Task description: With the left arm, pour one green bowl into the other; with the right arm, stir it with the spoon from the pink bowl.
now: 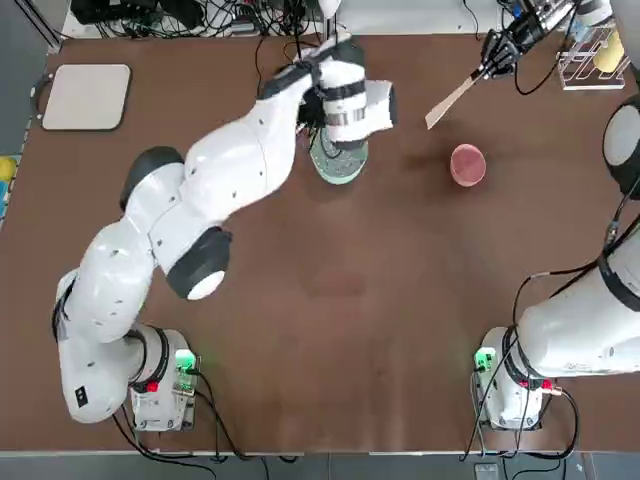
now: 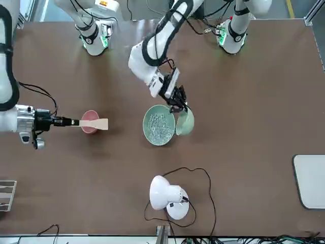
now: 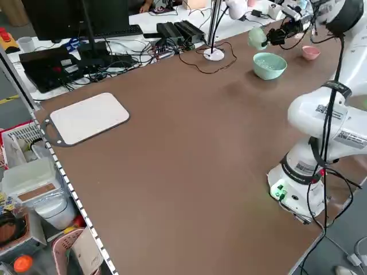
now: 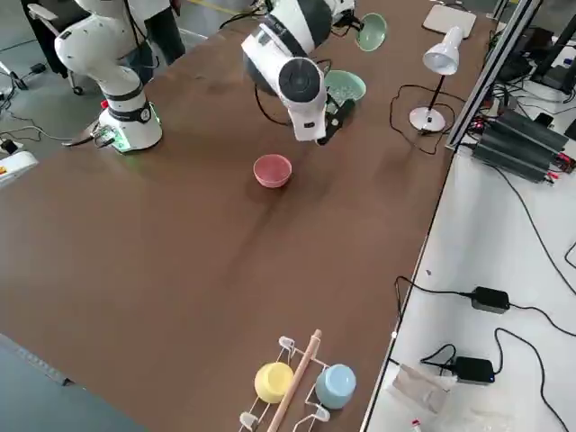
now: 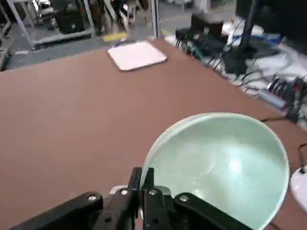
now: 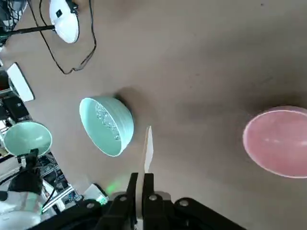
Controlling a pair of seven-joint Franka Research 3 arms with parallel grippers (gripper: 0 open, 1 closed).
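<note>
My left gripper (image 2: 179, 105) is shut on the rim of the small green bowl (image 2: 186, 122), which it holds tipped on edge right beside the large mint-green bowl (image 2: 159, 125). Pale bits lie inside the large bowl. The left wrist view shows the small green bowl (image 5: 220, 163) looking empty, with the gripper (image 5: 142, 179) pinching its rim. My right gripper (image 2: 70, 122) is shut on the handle of the beige spoon (image 2: 94, 123), held slanting down in the air off to the side of the pink bowl (image 2: 89, 127). The top view shows that spoon (image 1: 452, 100) raised and the pink bowl (image 1: 467, 165) standing alone.
A white desk lamp (image 2: 167, 195) with a looping black cable stands on the far side of the large bowl. A white board (image 1: 87, 95) lies at the far left corner. A rack (image 4: 297, 382) with a yellow cup and a blue cup sits at the far right edge.
</note>
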